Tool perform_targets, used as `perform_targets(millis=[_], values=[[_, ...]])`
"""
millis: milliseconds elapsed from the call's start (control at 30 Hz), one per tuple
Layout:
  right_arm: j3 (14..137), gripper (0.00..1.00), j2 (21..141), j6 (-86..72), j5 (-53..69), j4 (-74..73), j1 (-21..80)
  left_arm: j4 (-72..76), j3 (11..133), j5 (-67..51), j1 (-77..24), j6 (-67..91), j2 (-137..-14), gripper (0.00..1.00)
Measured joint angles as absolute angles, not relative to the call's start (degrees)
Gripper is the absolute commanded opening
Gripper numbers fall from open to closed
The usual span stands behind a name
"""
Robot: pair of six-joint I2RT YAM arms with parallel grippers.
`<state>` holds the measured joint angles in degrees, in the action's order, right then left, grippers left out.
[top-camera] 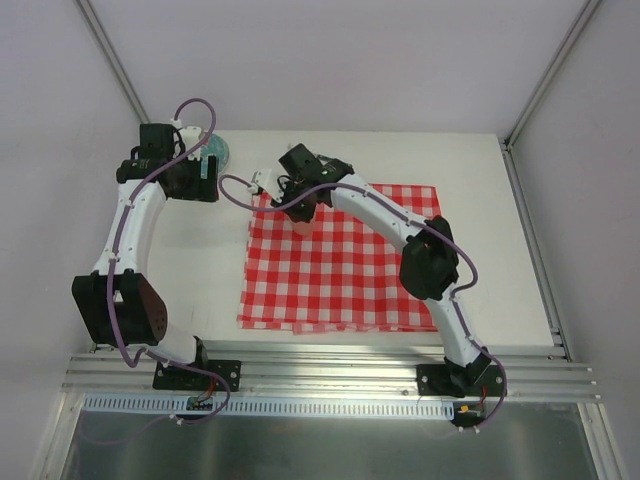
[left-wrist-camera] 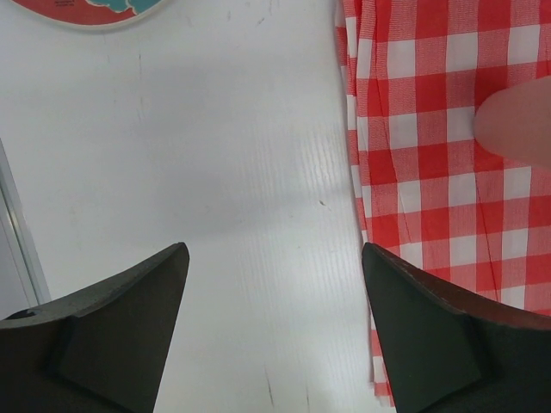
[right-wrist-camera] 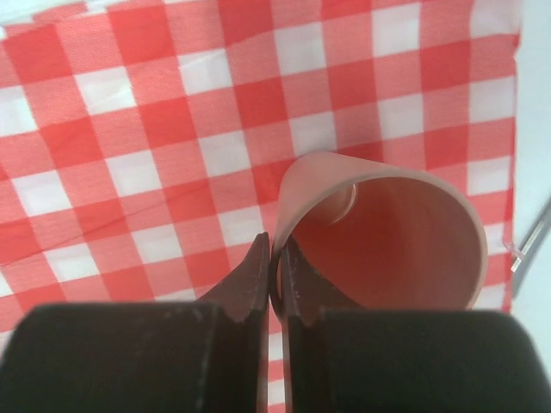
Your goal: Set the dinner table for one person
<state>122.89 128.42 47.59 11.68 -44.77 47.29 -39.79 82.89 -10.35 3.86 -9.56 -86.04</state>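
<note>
From above, my right gripper (top-camera: 302, 205) sits over the far left corner of the red-and-white checked cloth (top-camera: 340, 270). The cloth lies spread on the large flat off-white dinner table (top-camera: 470, 170). A pale pink plastic cup (top-camera: 303, 226) shows just beneath that gripper. My left gripper (top-camera: 203, 172) hangs over bare tabletop beyond the cloth's left edge, beside a round plate with a printed face (top-camera: 217, 150). The plate lies at the table's far left, off the cloth. An aluminium rail (top-camera: 330, 365) runs along the near edge by my bases.

In the left wrist view, my left jaws stand wide apart with nothing between them, only bare tabletop below. The cloth's edge runs down the right side with the cup a pink blur on it, and the plate's rim just shows at the top.

In the right wrist view, my right jaws are pinched tight on the cup's wall at its rim, one finger inside and one outside. The cup is empty. I cannot tell whether its base rests on the cloth or is raised.

I take this to be the cup step: the grip is made, the placing not yet done. The next move, I judge, calls for a straight lift with a firm pinch, since a hold on one thin side could let the cup swing. Then I should set it upright toward a far corner of the cloth, leaving the middle free for the plate.
</note>
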Motion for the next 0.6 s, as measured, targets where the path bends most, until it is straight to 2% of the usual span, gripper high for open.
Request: perform_targets(millis=[233,400,600], values=[[122.0,0.01,122.3,50.7,7.6,-47.5,42.7,-39.7,82.5,-12.5,3.9,-8.9,-86.1,0.82],[118.7,0.01,114.0,51.9,5.9,-48.9,33.4,-39.7,82.5,-13.5,3.9,-8.3,-86.3,0.82],[118.7,0.01,114.3,48.3,4.3,-49.7,22.0,-39.7,82.5,-14.4,3.9,-8.0,-87.0,0.82]])
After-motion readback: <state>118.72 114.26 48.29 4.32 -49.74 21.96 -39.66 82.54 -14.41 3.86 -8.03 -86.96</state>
